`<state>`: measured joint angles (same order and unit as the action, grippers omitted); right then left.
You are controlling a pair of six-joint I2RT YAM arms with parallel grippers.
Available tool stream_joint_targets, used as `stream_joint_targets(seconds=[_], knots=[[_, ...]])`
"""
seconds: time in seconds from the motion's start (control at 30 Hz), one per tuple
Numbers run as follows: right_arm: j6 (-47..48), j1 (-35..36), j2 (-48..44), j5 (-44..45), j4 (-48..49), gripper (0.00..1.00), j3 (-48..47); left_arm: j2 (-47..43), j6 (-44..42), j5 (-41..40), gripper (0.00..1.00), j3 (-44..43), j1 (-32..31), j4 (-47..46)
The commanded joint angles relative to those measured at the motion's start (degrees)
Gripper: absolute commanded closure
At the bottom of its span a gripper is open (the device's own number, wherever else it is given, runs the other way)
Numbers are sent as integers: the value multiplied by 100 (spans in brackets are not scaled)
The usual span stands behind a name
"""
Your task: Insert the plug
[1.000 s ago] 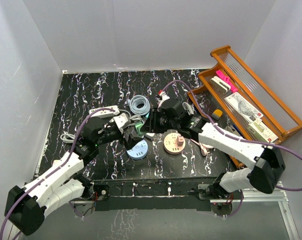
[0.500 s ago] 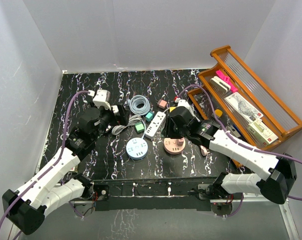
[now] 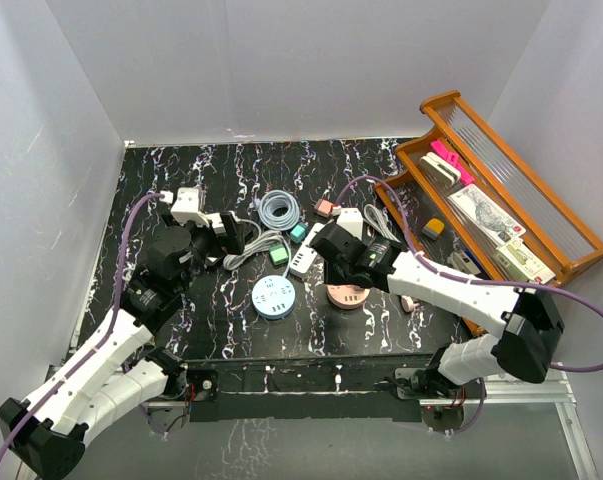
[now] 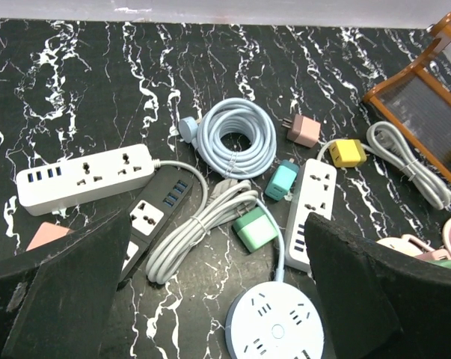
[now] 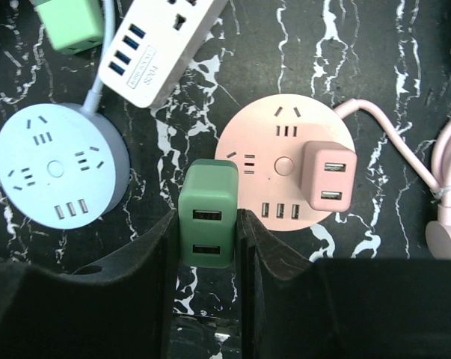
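Plug in hand: right hand (image 5: 206, 224) is clamped shut on the green blocky two-port USB charger plug (image 5: 206, 196), one finger on each flat side. The ports face up at the wrist camera and the prongs are hidden underneath. The plug's long axis runs along the fingers. It hangs between the two round strips, with the pale blue round power strip (image 5: 57, 168) to one side and the pink round power strip (image 5: 262, 127) just beside it on the other. In the wrist view it overlaps the pink rim, but it is held up off the table, though how high cannot be told. Nearest free slots look like the pair on the pink disc's near-left face, so the move is probably a short sideways shift, then straight down. The far side of the pink disc is taken by the pink two-port adapter (image 5: 330, 185). The white rectangular power strip (image 5: 161, 45) lies beyond the discs, clear of the path. Left hand (image 4: 218, 224) is spread fully wide and holds nothing, hovering over the cable clutter well apart from the discs, so the right arm is the nearer one. The black white-veined marble-look table (image 3: 181, 170) is flat and crowded, so room around the sockets is tight.
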<state>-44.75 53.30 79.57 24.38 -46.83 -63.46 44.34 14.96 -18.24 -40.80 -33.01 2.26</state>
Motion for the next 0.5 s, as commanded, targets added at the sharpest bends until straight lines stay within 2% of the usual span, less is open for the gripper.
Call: stream_joint_targets(seconds=[0.0,0.1,0.23,0.47], knots=[[-349,61,50,554,-323,100,-314,-13,-129,-98,2,123,-16,-164],[-364,50,83,405,-204,100,-245,61,-108,21,2,141,-15,-214],[-584,36,395,-100,-617,100,-484,31,-107,-13,2,144,-15,-175],[-444,-165,306,-249,-97,100,-150,-21,-125,61,2,207,-13,-246]])
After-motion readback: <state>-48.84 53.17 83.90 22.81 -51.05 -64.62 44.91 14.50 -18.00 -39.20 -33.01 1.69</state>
